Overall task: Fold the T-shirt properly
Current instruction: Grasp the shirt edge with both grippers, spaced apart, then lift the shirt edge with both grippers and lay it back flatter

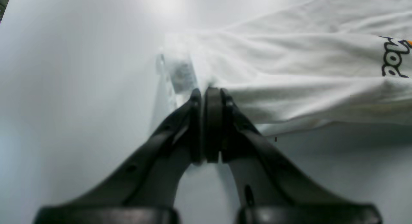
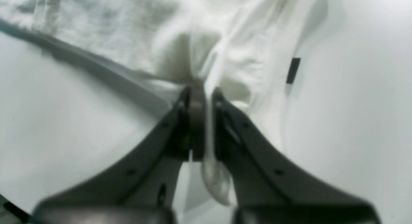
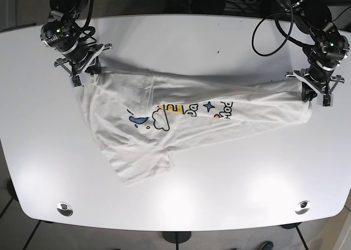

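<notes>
Lying across the middle of the white table [image 3: 181,36] is a white T-shirt [image 3: 164,121], stretched out long between the two arms. It has blue, yellow and black pictures and letters on its front.

The left arm reaches down at one end of the T-shirt, at the far right side of the table in the base view. Its left gripper [image 1: 203,90] points down at the edge of the cloth. The two black fingers [image 1: 214,121] are pressed tight together, and the cloth edge meets their tips. A thin fold of the T-shirt looks pinched there, well above the table.

The right arm reaches down at the other end of the T-shirt, near the back left corner of the table in the base view. Its right gripper [image 2: 201,90] is closed too, with only a thin gap between the fingers. A strip of white cloth runs through that gap and a small bunch sticks out behind the fingers. The cloth by this gripper is wrinkled and pulled up a little.

Black cables [image 3: 274,25] curl above the left arm, beyond the T-shirt.
</notes>
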